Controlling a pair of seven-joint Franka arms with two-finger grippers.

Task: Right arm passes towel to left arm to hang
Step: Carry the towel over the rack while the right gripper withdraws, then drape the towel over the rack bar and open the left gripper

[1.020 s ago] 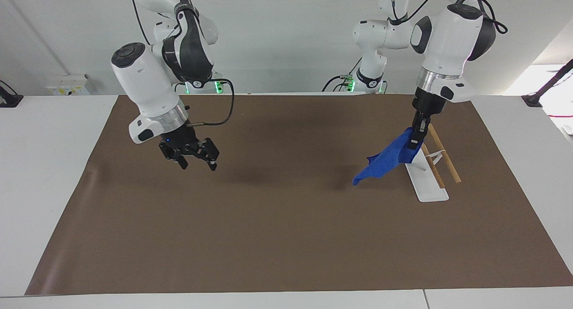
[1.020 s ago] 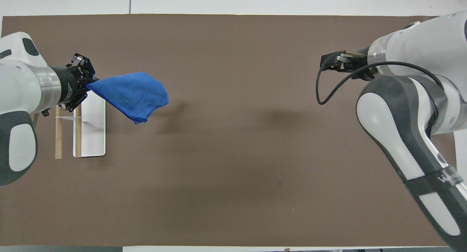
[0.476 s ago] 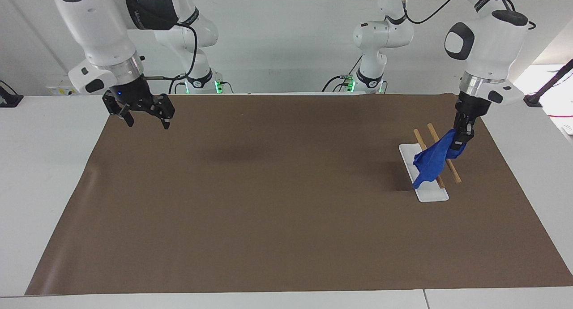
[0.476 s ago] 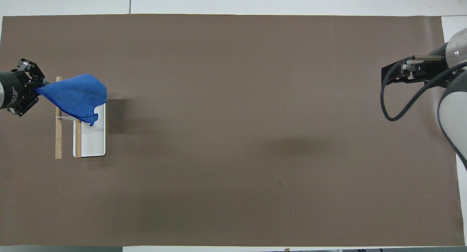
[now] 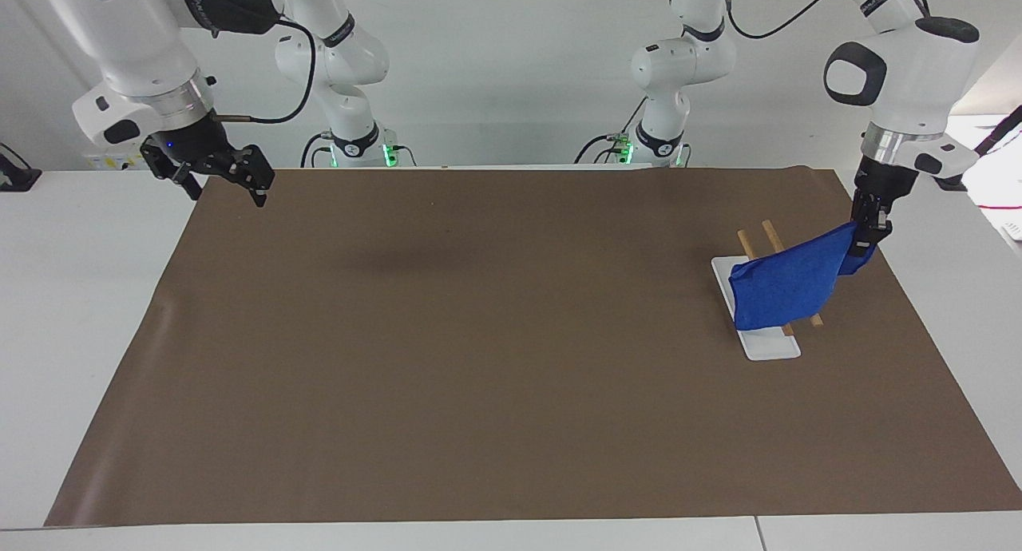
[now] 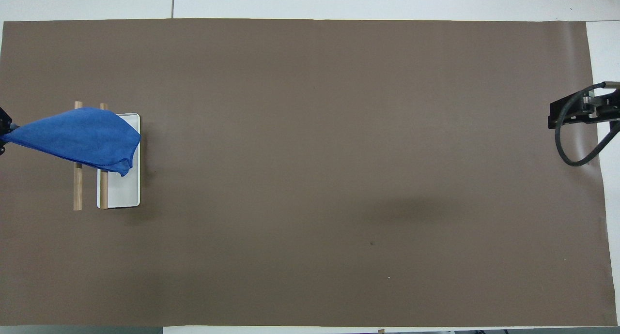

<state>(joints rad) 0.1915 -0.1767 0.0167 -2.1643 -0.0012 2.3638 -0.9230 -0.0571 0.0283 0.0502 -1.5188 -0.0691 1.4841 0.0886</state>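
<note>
- The towel (image 5: pixel 786 286) is gripped by one corner in the left pincer (image 5: pixel 866 235) and stretched over the rack (image 5: pixel 766 343) at the left arm's end of the worktop (image 5: pixel 479 359).
- The hanging step is judged under way; lowering and release come next.
- The right pincer (image 5: pixel 215 180) waits spread open and empty over the worktop's corner.

The towel (image 5: pixel 786 283) is bright blue all over, with no pattern. The rack under it has a white base (image 5: pixel 768 345) and two light brown wooden bars (image 6: pixel 77 191). The mat (image 5: pixel 495 351) on the table is plain dark brown. The table (image 5: pixel 72 295) is white. Both arms are white with silver rings at the wrists. The left gripper (image 5: pixel 866 235) is black. The right gripper (image 5: pixel 222 185) is black too, with a tiny blue light and a black cable (image 6: pixel 569 147).
</note>
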